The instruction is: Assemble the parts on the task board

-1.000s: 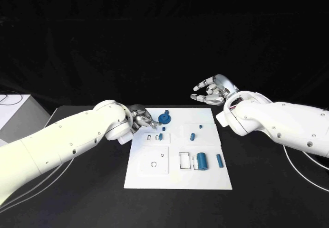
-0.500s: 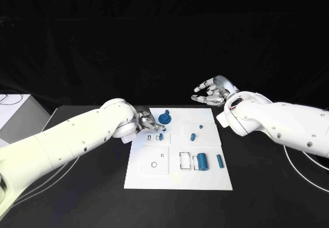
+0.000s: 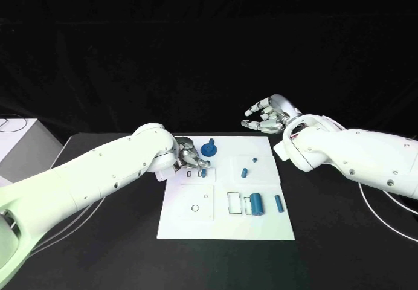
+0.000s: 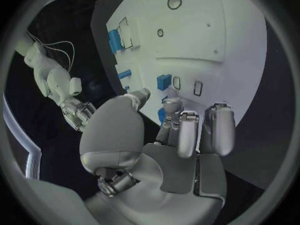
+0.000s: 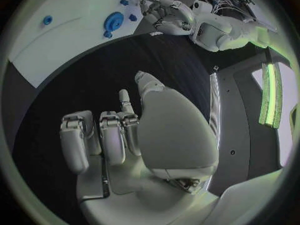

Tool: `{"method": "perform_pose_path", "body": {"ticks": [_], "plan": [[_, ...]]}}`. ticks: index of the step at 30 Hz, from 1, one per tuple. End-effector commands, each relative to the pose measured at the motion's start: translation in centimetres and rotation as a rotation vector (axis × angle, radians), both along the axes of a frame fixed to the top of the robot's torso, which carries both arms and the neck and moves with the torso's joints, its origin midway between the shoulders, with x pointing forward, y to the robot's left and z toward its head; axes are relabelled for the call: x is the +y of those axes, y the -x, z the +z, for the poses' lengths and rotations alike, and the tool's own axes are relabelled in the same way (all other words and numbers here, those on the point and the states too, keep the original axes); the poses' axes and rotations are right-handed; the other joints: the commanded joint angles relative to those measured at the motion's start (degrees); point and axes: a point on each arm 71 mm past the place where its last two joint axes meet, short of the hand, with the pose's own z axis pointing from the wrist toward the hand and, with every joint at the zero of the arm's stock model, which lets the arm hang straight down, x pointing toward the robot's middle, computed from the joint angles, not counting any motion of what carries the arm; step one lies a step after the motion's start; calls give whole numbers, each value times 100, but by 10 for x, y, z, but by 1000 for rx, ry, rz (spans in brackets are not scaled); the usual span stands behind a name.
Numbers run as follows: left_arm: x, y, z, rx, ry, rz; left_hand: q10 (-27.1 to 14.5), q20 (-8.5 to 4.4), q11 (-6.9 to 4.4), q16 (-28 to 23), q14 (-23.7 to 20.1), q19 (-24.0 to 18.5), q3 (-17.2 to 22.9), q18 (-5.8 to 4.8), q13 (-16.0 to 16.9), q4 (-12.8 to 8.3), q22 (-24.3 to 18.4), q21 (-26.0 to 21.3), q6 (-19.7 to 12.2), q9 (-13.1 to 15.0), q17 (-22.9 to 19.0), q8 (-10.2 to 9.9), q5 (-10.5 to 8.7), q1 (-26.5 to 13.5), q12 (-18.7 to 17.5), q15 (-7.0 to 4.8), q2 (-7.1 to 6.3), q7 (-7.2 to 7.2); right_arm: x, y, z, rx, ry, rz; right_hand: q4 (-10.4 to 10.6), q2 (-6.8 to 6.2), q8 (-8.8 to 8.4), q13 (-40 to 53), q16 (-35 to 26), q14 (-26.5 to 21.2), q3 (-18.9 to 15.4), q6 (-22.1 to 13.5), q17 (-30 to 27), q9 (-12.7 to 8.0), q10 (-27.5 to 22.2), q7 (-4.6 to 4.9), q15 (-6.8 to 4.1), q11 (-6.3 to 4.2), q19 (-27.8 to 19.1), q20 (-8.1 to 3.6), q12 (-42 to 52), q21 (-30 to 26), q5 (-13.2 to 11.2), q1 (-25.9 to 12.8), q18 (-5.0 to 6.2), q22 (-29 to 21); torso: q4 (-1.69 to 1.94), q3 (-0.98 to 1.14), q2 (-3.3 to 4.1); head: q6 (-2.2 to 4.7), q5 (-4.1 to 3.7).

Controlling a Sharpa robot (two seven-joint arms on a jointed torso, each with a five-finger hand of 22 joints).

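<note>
The white task board (image 3: 196, 226) lies in the middle of the table. My left hand (image 3: 191, 158) is low over its far left part, fingers curled in, and reaches down by a small blue part (image 4: 161, 116), holding nothing yet. Beside it another small blue part (image 3: 203, 173) stands by two slots. A round blue part (image 3: 209, 148) sits at the far edge. My right hand (image 3: 268, 118) hangs raised behind the board's far right corner, fingers loosely bent and apart, with nothing in it (image 5: 119, 135).
Two small blue pieces (image 3: 244, 173) stand on the board's right half. A blue cylinder (image 3: 258, 205) and a blue bar (image 3: 279, 203) lie nearer me. A white box (image 3: 17, 145) stands at the table's left edge. Cables run beside both arms.
My left arm has swung in toward the board while its hand stayed over the same far left spot. The right hand has not moved.
</note>
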Motion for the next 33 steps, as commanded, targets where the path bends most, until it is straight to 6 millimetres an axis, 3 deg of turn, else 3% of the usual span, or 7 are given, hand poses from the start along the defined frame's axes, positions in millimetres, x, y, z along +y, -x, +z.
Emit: {"method": "perform_pose_path", "body": {"ticks": [1,17,23,33], "plan": [[-2,1,-2,49,2,-27,-51,0,4,-24,544,-36,-16,-1,-18,-21,-9,-18,-39,11,1361,3,-9,65,-38,-26,-16,3,2,0,2,-26,45,20,15,-53,32,1507,36,597,-31,-57,1509,5,599,0,-45,-10,601,-20,12,34,21,-15,-39,1507,6,0,-2,-12,-10],[-1,1,-5,61,-10,-35,-90,7,1,-26,542,-49,-12,2,-68,-23,-21,-26,8,43,1357,42,-9,111,-82,-24,-2,-4,4,0,2,-32,54,21,25,-64,45,1507,36,597,-49,-62,1509,9,599,1,-43,-9,601,-19,12,34,31,-43,-39,1507,2,4,15,7,-37],[-1,1,-6,62,-10,-31,-90,7,0,-26,542,-49,-13,2,-67,-24,-21,-26,11,46,1357,46,-9,116,-83,-24,-4,-5,4,-1,1,-32,58,18,25,-64,45,1507,36,597,-49,-62,1509,9,599,1,-43,-9,601,-19,12,34,31,-43,-39,1507,16,-10,3,-31,-26],[1,1,-6,67,-9,-32,-91,7,-7,-25,543,-55,-9,4,-74,-28,-26,-29,40,73,1360,77,-9,146,-91,-28,2,-14,4,-1,1,-29,62,15,29,-67,52,1507,36,597,-59,-63,1509,12,599,0,-43,-9,601,-19,12,34,32,-57,-39,1507,15,-6,4,-32,-20]]}}
